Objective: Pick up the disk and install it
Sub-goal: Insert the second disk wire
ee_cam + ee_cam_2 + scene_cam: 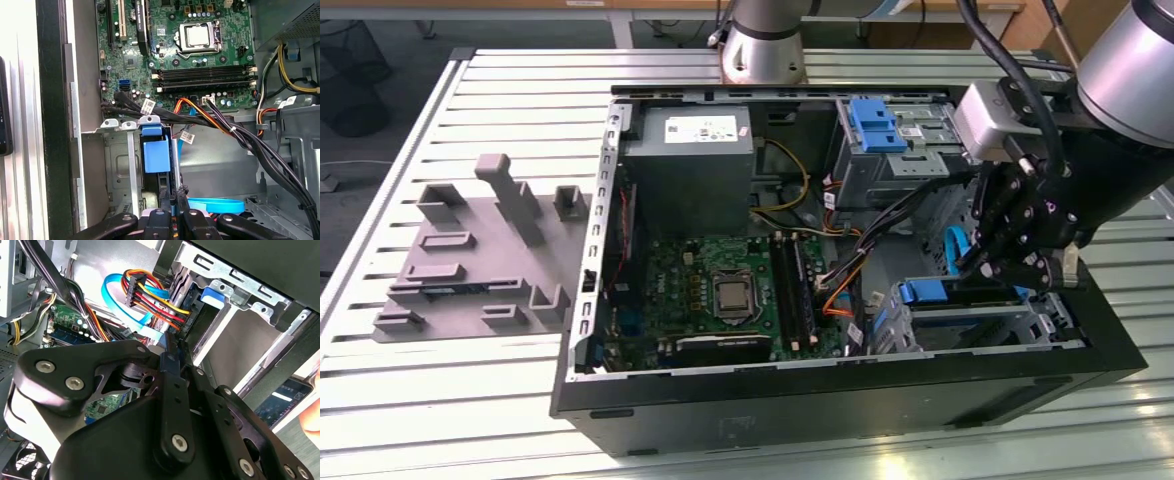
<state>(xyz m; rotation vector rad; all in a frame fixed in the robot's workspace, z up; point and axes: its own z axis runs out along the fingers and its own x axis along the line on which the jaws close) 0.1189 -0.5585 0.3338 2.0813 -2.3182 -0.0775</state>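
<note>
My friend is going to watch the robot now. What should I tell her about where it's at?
Gripper: fingers shut, down at the drive cage in a corner of the computer case.
Disk: its blue carrier sits in the cage, just ahead of the fingertips.
Done: disk is off the table and in the cage.
Left: can't tell whether it is fully seated.

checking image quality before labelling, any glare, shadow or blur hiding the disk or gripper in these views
Exterior view: glare on the table slats near the case; the gripper is dark against the bay. First wrist view: even light, the disk carrier sharp. Second wrist view: the gripper body looms large and soft, cables behind it bright.
</note>
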